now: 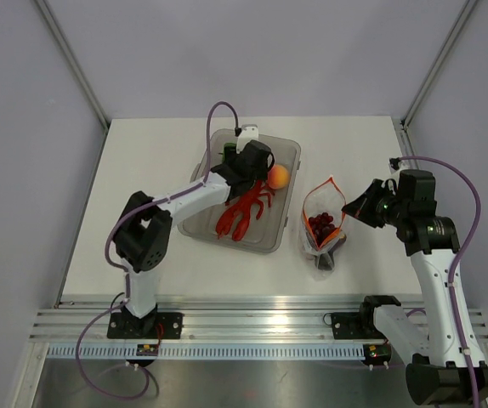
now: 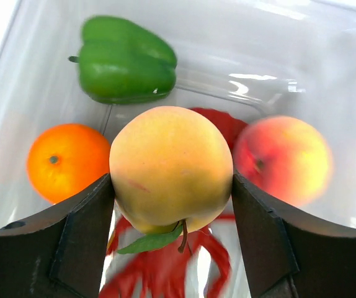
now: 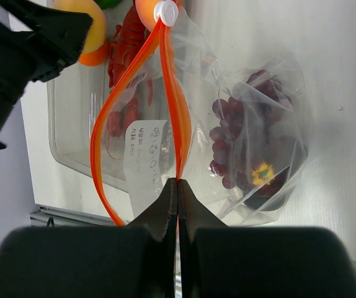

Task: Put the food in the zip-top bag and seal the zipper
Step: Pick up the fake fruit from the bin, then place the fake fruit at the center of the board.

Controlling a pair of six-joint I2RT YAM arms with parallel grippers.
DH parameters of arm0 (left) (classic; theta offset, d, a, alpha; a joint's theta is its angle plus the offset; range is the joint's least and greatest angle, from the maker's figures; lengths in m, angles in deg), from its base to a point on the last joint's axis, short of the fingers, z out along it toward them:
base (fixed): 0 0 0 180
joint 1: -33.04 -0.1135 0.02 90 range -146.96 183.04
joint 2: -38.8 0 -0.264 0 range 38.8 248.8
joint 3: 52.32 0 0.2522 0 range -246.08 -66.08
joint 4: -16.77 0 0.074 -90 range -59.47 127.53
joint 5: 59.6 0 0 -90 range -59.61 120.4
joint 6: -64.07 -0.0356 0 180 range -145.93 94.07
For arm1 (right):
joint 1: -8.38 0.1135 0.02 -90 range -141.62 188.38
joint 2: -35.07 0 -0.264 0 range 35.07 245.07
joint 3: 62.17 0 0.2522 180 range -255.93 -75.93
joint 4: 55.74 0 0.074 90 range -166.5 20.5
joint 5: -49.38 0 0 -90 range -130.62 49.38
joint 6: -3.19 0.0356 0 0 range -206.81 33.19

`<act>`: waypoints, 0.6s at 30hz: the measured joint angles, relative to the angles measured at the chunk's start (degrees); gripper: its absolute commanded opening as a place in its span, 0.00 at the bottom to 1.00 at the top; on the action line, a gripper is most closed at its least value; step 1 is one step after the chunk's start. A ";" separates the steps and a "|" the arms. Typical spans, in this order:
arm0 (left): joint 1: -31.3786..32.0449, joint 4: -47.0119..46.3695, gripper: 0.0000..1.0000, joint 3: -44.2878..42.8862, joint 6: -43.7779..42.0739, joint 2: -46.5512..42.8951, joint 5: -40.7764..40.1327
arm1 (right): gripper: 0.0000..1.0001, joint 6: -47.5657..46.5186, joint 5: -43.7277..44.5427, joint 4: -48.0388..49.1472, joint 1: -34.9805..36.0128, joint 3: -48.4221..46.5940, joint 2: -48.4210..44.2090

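Left wrist view: yellow fruit (image 2: 169, 167) hides most of lobster (image 2: 153, 273).

place: robotics lab test cell | rig: left arm (image 1: 189, 197) and right arm (image 1: 435, 280) bolted to an aluminium rail (image 1: 252, 325) at the edge of a white table (image 1: 142, 170) | surround: plain grey panels (image 1: 252, 51) in metal frame struts (image 1: 68, 55) | wiring: exposed purple cables (image 1: 209, 134) looped along both arms

yellow fruit (image 2: 169, 167) in left pincer (image 2: 172, 189), grapes (image 3: 227, 144) in zip-top bag (image 3: 271, 81)
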State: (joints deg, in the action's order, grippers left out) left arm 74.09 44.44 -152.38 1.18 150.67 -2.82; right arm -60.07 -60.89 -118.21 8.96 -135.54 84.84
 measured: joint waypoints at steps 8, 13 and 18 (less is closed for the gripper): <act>2.10 3.82 0.50 1.60 -2.38 -13.94 5.77 | 0.00 0.33 -0.44 0.68 0.00 0.79 -0.39; 5.33 5.55 0.50 2.54 -3.93 -21.97 15.34 | 0.00 0.63 -0.52 1.05 0.00 0.79 -0.37; 9.92 7.23 0.50 2.05 -4.79 -26.40 27.41 | 0.00 1.11 -1.22 1.49 0.00 0.79 -0.31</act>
State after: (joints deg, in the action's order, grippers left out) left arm 84.02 51.68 -150.33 -3.60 124.27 24.59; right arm -58.95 -62.11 -116.72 8.96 -134.76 84.54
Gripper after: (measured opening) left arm 0.721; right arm 0.009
